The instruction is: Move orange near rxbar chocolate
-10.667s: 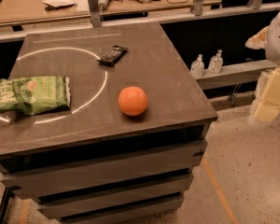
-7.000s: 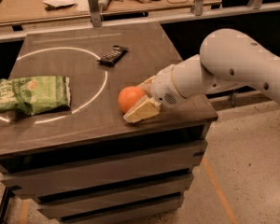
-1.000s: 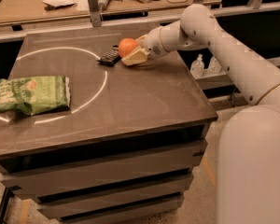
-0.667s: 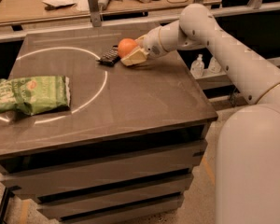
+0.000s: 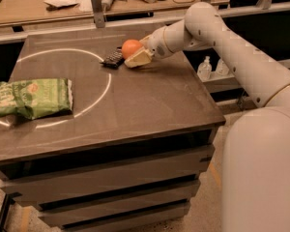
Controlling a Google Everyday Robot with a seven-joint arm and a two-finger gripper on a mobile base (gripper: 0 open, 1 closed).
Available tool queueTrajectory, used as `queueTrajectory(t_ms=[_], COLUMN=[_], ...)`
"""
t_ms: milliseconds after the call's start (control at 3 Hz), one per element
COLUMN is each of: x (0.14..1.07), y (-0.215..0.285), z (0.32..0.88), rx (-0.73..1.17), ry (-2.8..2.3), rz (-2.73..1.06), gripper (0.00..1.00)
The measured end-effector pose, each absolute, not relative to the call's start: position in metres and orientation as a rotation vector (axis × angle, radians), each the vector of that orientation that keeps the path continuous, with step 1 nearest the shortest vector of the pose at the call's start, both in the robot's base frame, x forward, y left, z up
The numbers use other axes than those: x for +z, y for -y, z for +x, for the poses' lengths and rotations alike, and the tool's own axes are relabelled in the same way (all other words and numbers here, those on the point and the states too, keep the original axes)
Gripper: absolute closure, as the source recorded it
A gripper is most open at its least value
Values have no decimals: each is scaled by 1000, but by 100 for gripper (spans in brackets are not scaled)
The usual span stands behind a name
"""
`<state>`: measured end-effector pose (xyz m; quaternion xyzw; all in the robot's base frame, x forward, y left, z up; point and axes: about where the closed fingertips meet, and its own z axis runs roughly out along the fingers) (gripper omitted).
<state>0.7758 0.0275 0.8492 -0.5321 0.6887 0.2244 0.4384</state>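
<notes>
The orange [image 5: 131,47] is a bright round fruit at the far middle of the dark table [image 5: 150,105]. My gripper [image 5: 136,53] is open at the orange, reaching in from the right, low over the tabletop. The rxbar chocolate [image 5: 113,58] is a small dark flat bar lying just left of the orange, almost touching it. A cream finger [image 5: 139,59] sits below the orange.
A green chip bag [image 5: 33,97] lies at the table's left edge. A white circle line [image 5: 104,88] is drawn on the tabletop. A cluttered bench [image 5: 63,1] stands behind. Two small bottles [image 5: 205,67] stand on a shelf to the right.
Over the earlier frames the gripper took the orange from the table's front middle and carried it to the far side beside the dark bar. In the last second it has barely moved.
</notes>
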Motion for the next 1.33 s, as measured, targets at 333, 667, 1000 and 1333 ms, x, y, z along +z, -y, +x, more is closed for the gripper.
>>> queueTrajectory(t_ms=[333, 667, 1000, 1333], x=[847, 852, 862, 872], y=[-28, -20, -1, 23], z=[775, 771, 763, 750], rx=[568, 566, 564, 578], ry=[-1719, -1723, -1726, -1710], rz=[-1320, -1317, -1294, -1256], gripper=[0, 0, 0, 0])
